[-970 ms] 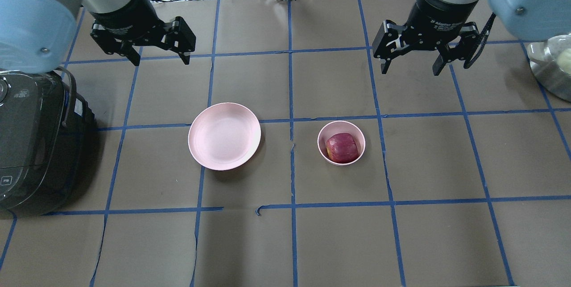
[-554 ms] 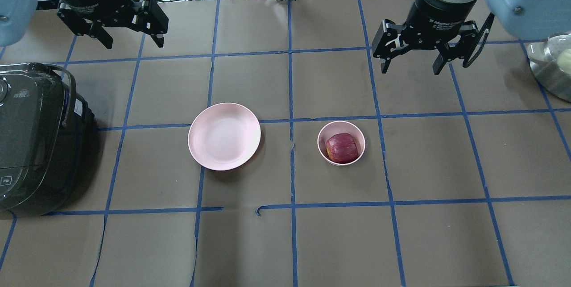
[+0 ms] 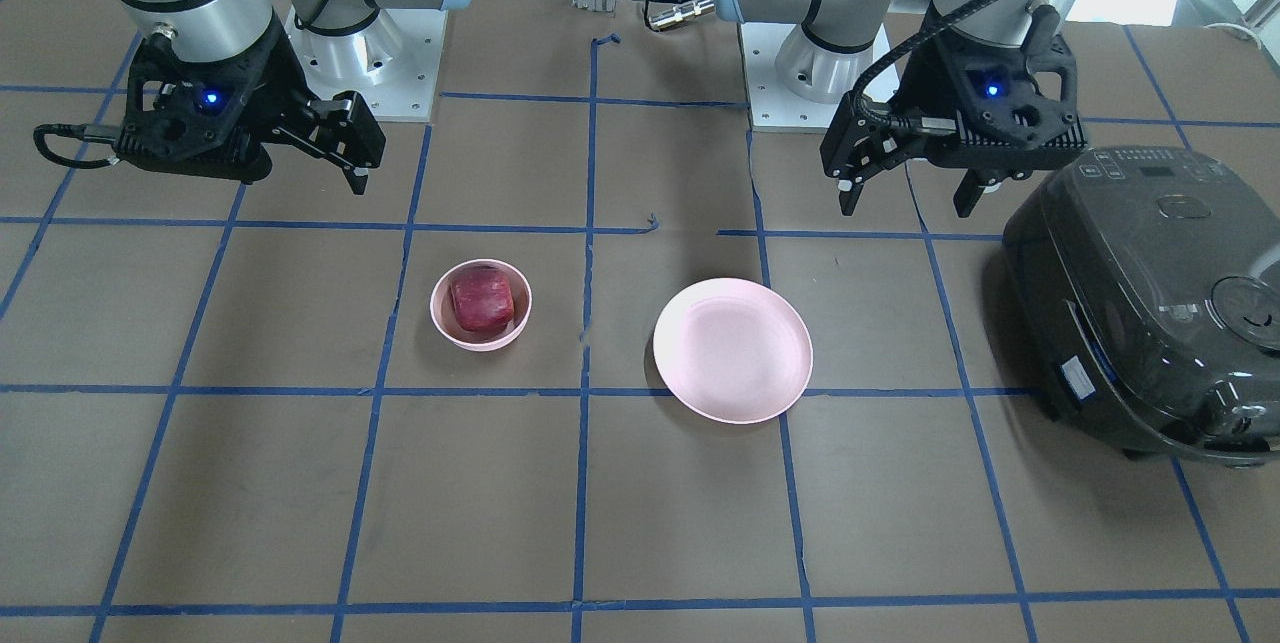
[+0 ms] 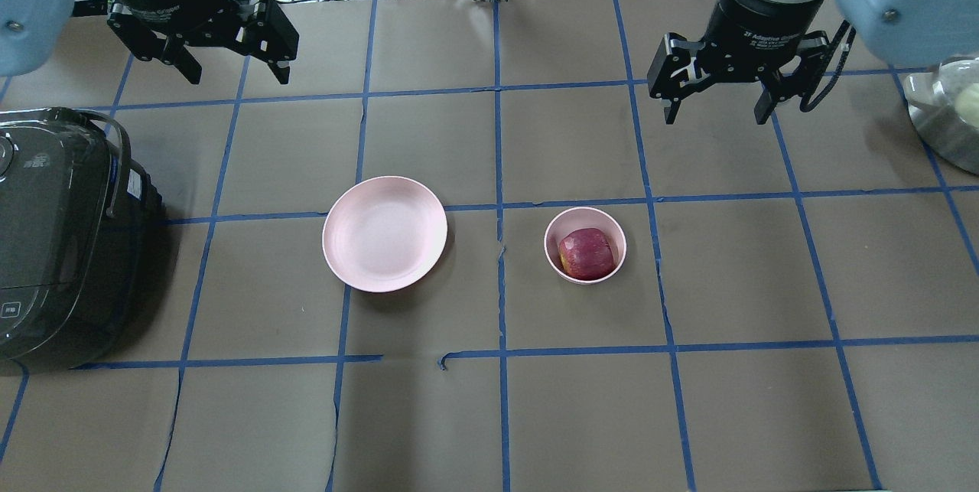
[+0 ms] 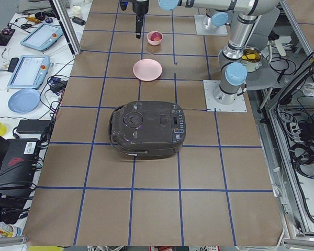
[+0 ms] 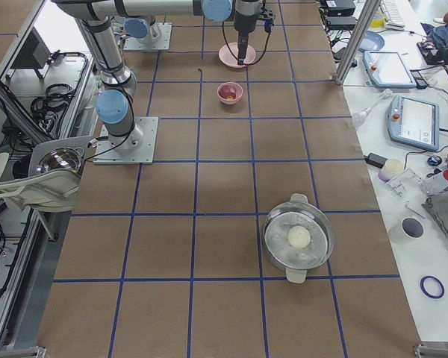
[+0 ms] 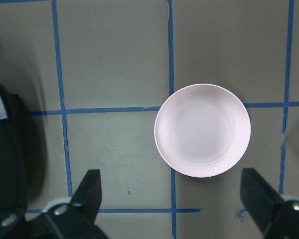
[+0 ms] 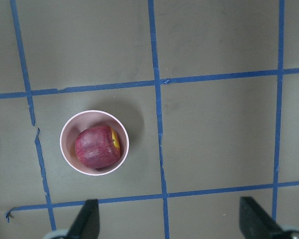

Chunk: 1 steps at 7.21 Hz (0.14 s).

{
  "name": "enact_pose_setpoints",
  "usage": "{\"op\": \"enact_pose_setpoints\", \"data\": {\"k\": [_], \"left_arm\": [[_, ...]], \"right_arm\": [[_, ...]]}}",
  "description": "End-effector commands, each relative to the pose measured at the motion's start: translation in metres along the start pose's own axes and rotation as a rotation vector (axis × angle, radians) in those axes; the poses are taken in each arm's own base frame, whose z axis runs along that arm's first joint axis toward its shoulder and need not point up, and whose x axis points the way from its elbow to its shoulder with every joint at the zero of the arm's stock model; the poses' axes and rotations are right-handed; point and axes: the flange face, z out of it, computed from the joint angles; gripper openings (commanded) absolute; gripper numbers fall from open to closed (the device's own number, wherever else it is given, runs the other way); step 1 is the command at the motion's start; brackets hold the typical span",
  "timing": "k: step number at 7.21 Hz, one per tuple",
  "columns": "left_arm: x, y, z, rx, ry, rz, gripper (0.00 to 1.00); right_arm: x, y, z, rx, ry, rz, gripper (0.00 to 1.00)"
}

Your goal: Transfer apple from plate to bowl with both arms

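Left claw (image 4: 237, 75), right claw (image 4: 717, 117) agape, bowl (image 4: 552, 226) well apart

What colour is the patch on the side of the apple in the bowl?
Yellow, on the small dark red blocky apple; the right wrist-mounted view shows it best.

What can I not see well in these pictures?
- Underside of the apple: every view, hidden by the bowl wall.
- The left pincer: left wrist view, only fingertips show; bottom edge cuts the rest.
- The cooker button labels: front view, too small to read.
- The pot: overhead view, cut by right edge.
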Motion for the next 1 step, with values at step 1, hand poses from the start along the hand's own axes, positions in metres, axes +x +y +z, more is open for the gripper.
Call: {"op": "enact_pose_setpoints", "data": {"k": [1], "left_arm": [[0.0005,0.0001,0.0042,-0.008,-0.002,0.005,1.00]], "right_arm": [[0.0007,-0.0004,-0.0002,0.000,-0.002,0.001,1.00]]}}
